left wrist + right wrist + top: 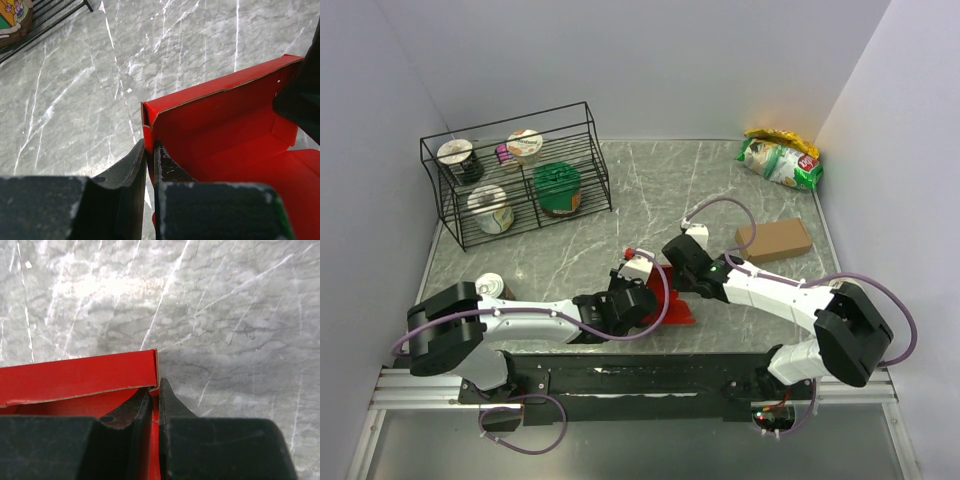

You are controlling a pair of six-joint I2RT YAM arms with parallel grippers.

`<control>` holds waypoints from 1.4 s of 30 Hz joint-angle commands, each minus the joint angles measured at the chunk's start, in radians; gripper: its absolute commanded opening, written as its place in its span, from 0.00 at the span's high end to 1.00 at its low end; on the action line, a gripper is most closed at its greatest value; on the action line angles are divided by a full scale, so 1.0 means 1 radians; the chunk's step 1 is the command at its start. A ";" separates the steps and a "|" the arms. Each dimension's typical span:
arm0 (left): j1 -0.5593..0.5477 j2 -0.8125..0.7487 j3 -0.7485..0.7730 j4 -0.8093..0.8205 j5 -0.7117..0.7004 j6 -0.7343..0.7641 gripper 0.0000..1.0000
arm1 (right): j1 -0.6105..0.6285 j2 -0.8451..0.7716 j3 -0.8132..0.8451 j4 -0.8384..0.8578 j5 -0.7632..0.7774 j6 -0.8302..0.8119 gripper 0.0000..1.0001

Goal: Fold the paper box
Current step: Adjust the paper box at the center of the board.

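The red paper box (pixel 672 305) sits half-formed on the counter (pixel 720 180) near its front edge, between the arms. The left tool (pixel 150 150) and right tool (pixel 155 392) each clamp nearly shut on a thin wall at opposite ends; uneven pulling could tear a corner or collapse the walls. Both arms reach low and inward.

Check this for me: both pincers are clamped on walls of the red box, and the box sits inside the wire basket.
Wrong on the place only. The top view shows the red box on the table between the arms, apart from the wire basket. The left pincer and right pincer are each clamped on a wall.
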 commanded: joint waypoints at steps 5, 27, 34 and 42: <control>0.022 -0.051 -0.016 -0.064 -0.093 0.071 0.99 | -0.017 0.079 0.035 -0.240 0.294 0.026 1.00; 0.050 0.033 0.013 -0.048 -0.044 0.051 0.99 | -0.133 0.071 -0.047 -0.117 0.145 0.052 1.00; 0.070 0.029 0.007 -0.029 -0.024 0.051 0.99 | -0.140 0.091 -0.032 -0.135 0.153 0.083 1.00; 0.085 0.027 -0.016 0.000 -0.006 0.047 0.99 | -0.180 0.149 -0.035 -0.137 0.099 0.115 1.00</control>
